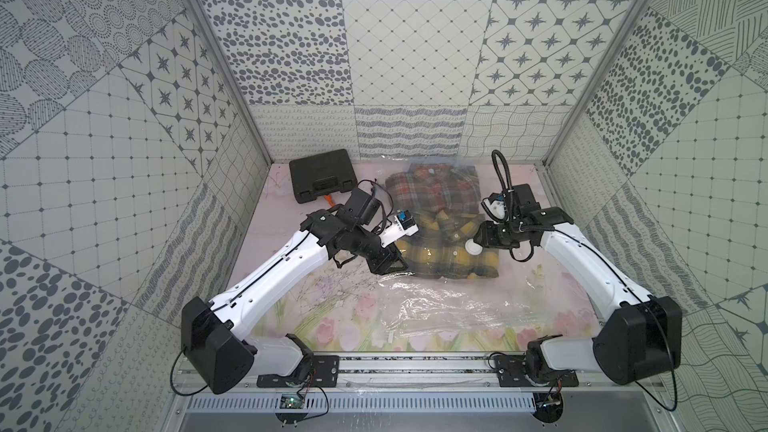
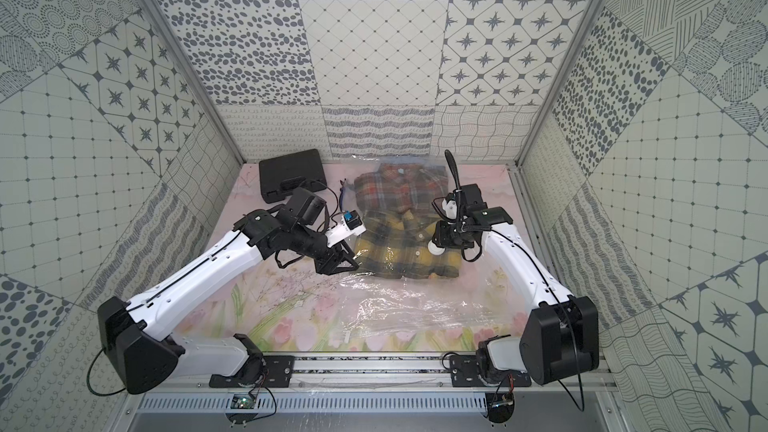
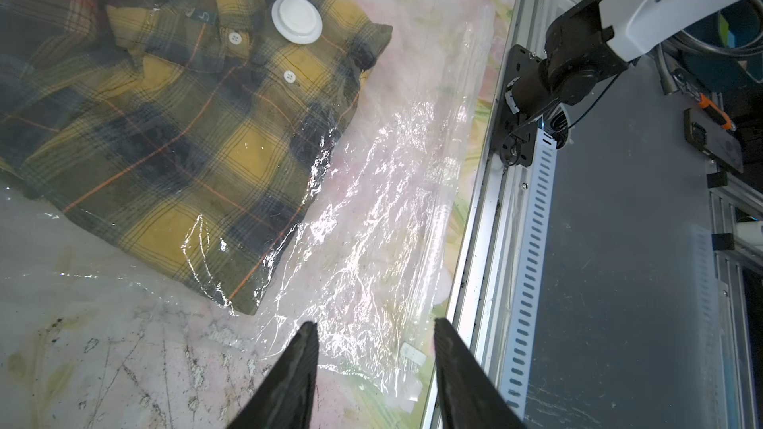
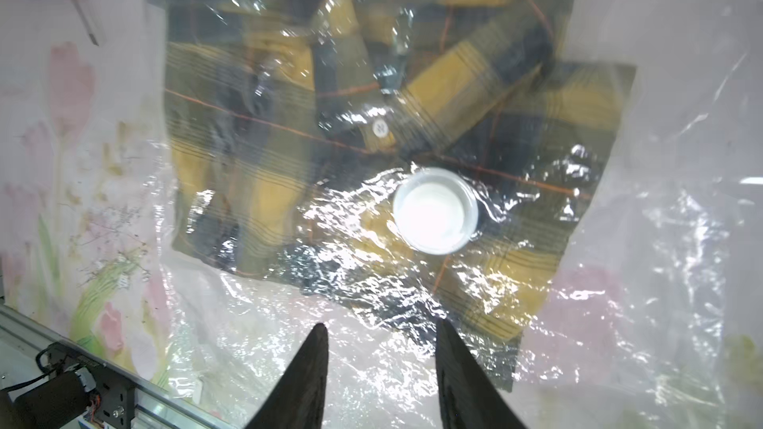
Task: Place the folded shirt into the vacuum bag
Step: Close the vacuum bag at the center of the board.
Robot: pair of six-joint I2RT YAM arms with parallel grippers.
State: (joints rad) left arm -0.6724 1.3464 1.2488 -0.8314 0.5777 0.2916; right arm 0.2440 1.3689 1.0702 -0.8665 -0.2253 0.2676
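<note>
One clear vacuum bag (image 1: 436, 309) on the flowered counter (image 1: 286, 317) holds the yellow folded shirt (image 1: 440, 261) under its single white valve cap (image 1: 473, 248); a second, red shirt (image 1: 428, 191) touching it from behind appears to lie under the plastic too. The left gripper (image 3: 373, 323), at the bag's left edge, and the right gripper (image 4: 382, 326), near the cap, both hang released and empty. One black case (image 1: 322, 174) sits in the far left corner, and bare plastic stretches to the front rail.

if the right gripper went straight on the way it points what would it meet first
Probably the vacuum bag just ahead of the right gripper, then the yellow plaid shirt inside; depth is unclear.
</note>
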